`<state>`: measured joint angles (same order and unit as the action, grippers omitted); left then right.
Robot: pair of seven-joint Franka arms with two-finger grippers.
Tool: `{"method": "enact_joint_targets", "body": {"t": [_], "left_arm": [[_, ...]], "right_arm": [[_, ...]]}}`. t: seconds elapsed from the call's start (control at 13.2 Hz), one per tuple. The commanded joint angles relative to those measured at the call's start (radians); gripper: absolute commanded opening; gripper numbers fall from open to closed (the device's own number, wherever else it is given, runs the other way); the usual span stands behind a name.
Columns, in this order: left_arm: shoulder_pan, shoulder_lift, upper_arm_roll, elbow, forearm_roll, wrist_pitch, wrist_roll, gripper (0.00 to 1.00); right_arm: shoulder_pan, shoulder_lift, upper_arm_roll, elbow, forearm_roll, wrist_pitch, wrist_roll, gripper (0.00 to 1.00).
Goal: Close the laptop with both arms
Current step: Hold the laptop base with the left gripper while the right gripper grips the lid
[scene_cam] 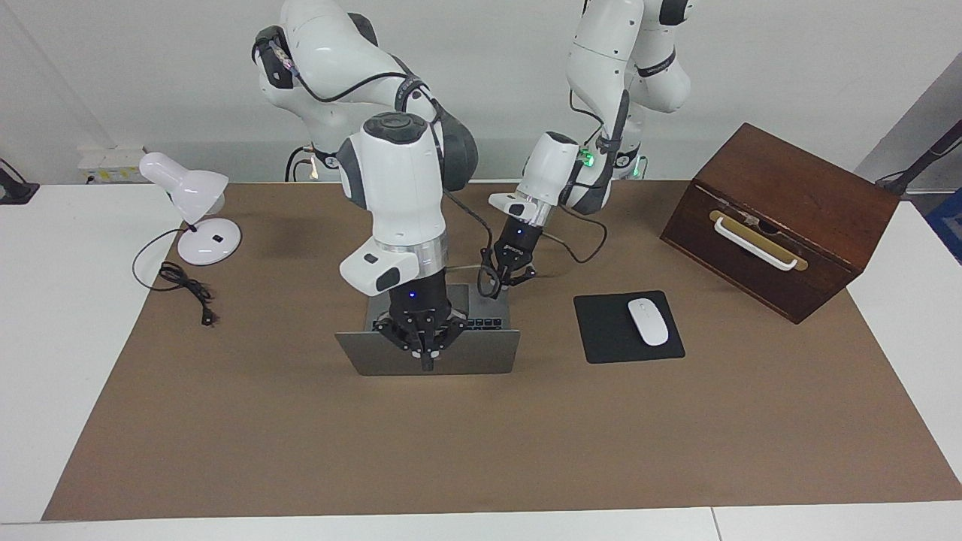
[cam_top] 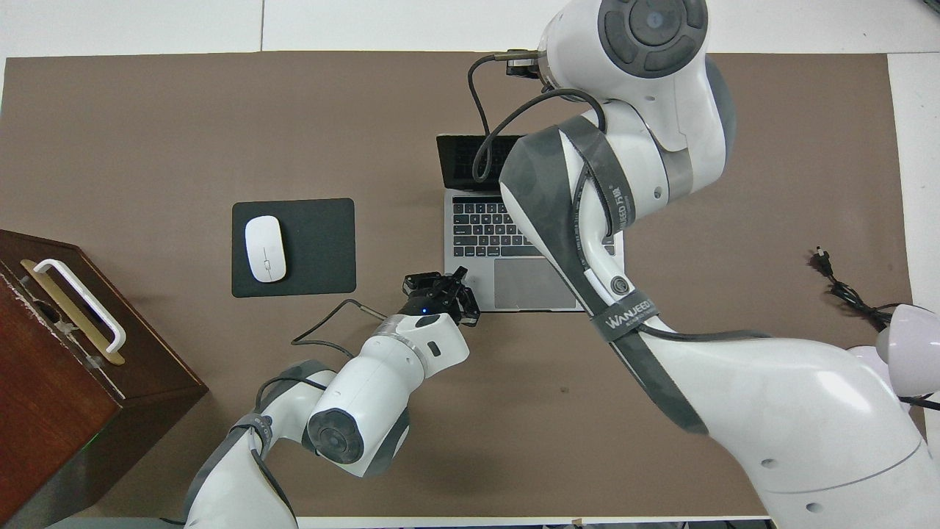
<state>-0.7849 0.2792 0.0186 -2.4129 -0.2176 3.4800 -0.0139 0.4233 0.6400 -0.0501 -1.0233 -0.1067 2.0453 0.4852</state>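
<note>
"WANJEED" marks the right arm (cam_top: 617, 323), its pincer (scene_cam: 426, 347) at the laptop (scene_cam: 481, 361) lid (grip unclear); left pincer (scene_cam: 515, 275) spread.

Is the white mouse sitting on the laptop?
No, the mouse lies on the black pad, beside the laptop.

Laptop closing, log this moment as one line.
laptop: open | right gripper: at lid top edge | left gripper: over base corner

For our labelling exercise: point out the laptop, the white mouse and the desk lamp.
laptop (scene_cam: 481, 362): facing view, outer face of the lid.
white mouse (cam_top: 265, 248): overhead view, middle of its top.
desk lamp (scene_cam: 210, 242): facing view, round base.
</note>
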Motion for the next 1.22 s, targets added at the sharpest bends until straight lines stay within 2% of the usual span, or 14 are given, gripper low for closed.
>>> {"method": "enact_joint_targets", "body": {"t": [0.0, 0.68, 1.14], "left_arm": [[-0.024, 0.015, 0.017, 0.002, -0.011, 0.021, 0.037, 0.0], [-0.03, 0.037, 0.017, -0.032, -0.011, 0.019, 0.086, 0.0], [-0.03, 0.031, 0.017, -0.083, -0.011, 0.021, 0.091, 0.0]], "right_arm": [[-0.012, 0.007, 0.007, 0.011, 0.005, -0.045, 0.016, 0.0], [-0.018, -0.029, 0.009, -0.078, 0.082, -0.158, 0.007, 0.0], [-0.031, -0.051, 0.01, -0.089, 0.217, -0.344, 0.007, 0.0]]}}
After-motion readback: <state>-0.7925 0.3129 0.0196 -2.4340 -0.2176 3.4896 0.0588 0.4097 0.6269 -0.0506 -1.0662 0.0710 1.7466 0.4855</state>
